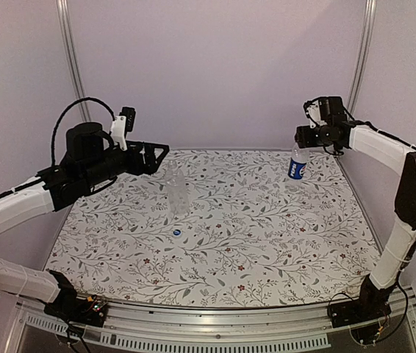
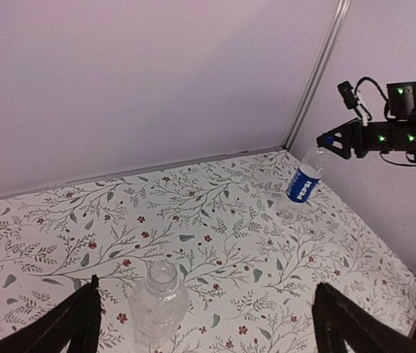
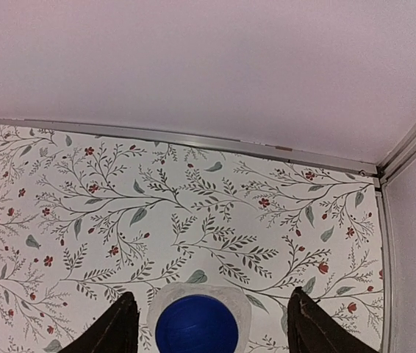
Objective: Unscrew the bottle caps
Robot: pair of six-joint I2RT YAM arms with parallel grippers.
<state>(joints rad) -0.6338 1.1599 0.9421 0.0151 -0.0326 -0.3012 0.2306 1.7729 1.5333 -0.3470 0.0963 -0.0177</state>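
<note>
Right gripper (image 3: 212,294) jaws wide around labelled bottle's (image 1: 297,165) blue cap (image 3: 197,325); left gripper (image 2: 206,285) jaws wide near uncapped plain bottle (image 2: 157,300); loose cap (image 1: 177,232) on tabletop (image 1: 267,243).

"PEPSI" in white, blue label, slimmer bottle (image 2: 303,186)

Clear, glossy plastic: plain bottle (image 1: 177,193) and labelled bottle (image 1: 297,163). Smooth blue plastic cap (image 3: 197,325). Matt, flower-printed table (image 1: 267,243). Dull metal rail (image 1: 215,320).

Soft, even light — faint shadows, mild graininess.
</note>
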